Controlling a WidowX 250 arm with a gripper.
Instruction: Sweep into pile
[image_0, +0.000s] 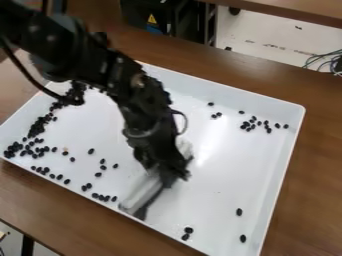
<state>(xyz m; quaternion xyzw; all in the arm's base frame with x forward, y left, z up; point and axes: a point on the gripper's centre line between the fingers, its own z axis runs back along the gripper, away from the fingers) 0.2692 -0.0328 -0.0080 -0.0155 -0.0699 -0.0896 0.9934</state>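
Many black beans (239, 212), loose in a white tray (267, 162), some clustered

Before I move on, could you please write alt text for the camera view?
A black robot gripper holds a pale, dark-edged sweeping tool over a white rectangular tray on a brown wooden table; small black beans lie scattered inside, thickest at the view's left.

Black beans (247, 125) dotting a bright white tray (220, 200), folks, brown wood grain on the table (307, 165), and a yellow warning triangle (152, 19) on the black box (137, 12)!
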